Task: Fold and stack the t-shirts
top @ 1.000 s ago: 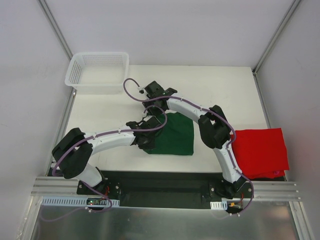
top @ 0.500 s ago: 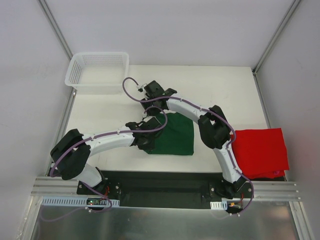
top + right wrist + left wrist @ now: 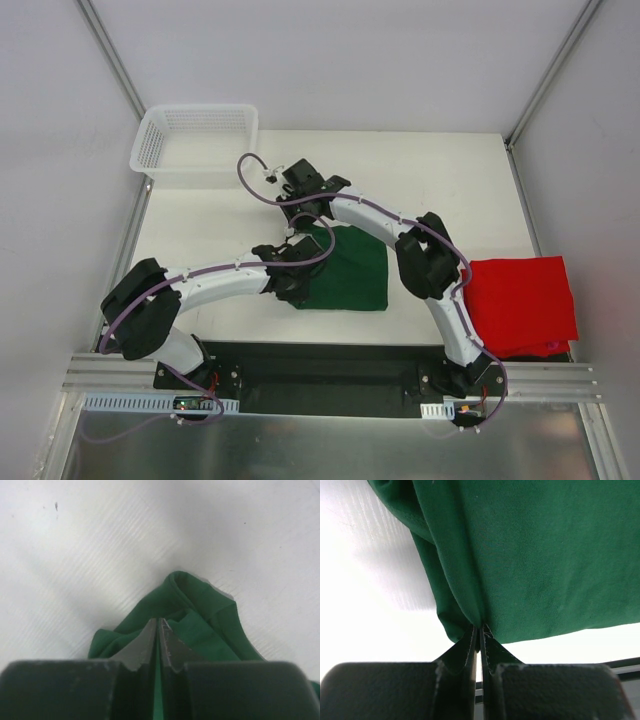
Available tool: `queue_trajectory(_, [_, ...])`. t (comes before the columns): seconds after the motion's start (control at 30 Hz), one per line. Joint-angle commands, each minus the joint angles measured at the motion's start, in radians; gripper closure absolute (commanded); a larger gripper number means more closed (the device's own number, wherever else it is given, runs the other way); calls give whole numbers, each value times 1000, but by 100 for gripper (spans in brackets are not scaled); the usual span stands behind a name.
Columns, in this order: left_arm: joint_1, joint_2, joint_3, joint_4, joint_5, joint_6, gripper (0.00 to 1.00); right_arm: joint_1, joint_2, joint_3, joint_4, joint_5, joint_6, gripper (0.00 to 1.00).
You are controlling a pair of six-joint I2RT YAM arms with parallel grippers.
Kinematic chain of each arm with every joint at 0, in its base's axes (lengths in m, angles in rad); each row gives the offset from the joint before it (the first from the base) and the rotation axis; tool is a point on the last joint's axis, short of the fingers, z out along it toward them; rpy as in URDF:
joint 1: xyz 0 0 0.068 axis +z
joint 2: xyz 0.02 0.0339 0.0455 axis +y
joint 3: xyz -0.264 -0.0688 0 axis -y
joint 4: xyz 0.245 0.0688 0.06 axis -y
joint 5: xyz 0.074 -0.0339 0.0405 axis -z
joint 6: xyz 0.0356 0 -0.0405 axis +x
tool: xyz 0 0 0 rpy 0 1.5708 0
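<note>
The dark green t-shirt (image 3: 352, 272) lies folded in the middle of the table. My left gripper (image 3: 297, 284) is at its near left edge, shut on a pinch of the green cloth (image 3: 479, 628). At the shirt's far left corner, my right gripper (image 3: 311, 227) has its jaws closed on a bunched fold of the green t-shirt (image 3: 200, 630), and green fabric shows in the thin gap at the right gripper (image 3: 159, 623). The red t-shirt (image 3: 522, 305) lies folded at the right edge of the table, apart from both grippers.
A white mesh basket (image 3: 196, 146) stands at the far left corner of the table. The right arm's elbow (image 3: 430, 262) hangs between the green and red shirts. Metal frame posts rise at both sides, and the arm bases line the near edge.
The right gripper's jaws have closed on the green shirt's far corner, and its wrist has shifted slightly left. The left gripper has kept its grip in place.
</note>
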Motion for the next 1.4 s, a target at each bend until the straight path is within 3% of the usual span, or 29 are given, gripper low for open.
queue_trajectory(0.0, [-14, -1, 0, -20, -6, 5, 100, 21, 18, 63, -6, -15, -1, 97])
queue_trajectory(0.2, [-17, -26, -14, -33, -12, -5, 100, 23, 47, 97, -35, -4, -9, 99])
queue_trajectory(0.23, [-17, -32, -17, -35, -15, -6, 100, 23, 46, 98, -44, -2, -12, 95])
queue_trajectory(0.33, [-17, -33, -15, -41, -20, -6, 100, 23, 31, 84, -42, 27, -20, 57])
queue_trajectory(0.43, [-17, -23, -9, -41, -17, -3, 100, 23, 15, 68, -44, 64, -32, 41])
queue_trajectory(0.5, [-19, -18, -8, -43, -17, -3, 100, 24, 14, 64, -50, 70, -40, 49])
queue_trajectory(0.53, [-19, -15, -3, -41, -17, -2, 100, 24, 15, 63, -50, 68, -40, 62])
queue_trajectory(0.6, [-20, -10, 0, -43, -18, 0, 100, 24, 23, 66, -55, 48, -40, 75])
queue_trajectory(0.8, [-23, -3, 9, -46, -21, 5, 100, 29, 46, 66, -82, 24, -40, 78])
queue_trajectory(0.93, [-27, 0, 14, -46, -26, 6, 100, 29, 53, 71, -87, 34, -47, 97])
queue_trajectory(1.37, [-36, -50, -20, -72, -34, -21, 100, 24, 96, 184, -108, 81, -67, 99])
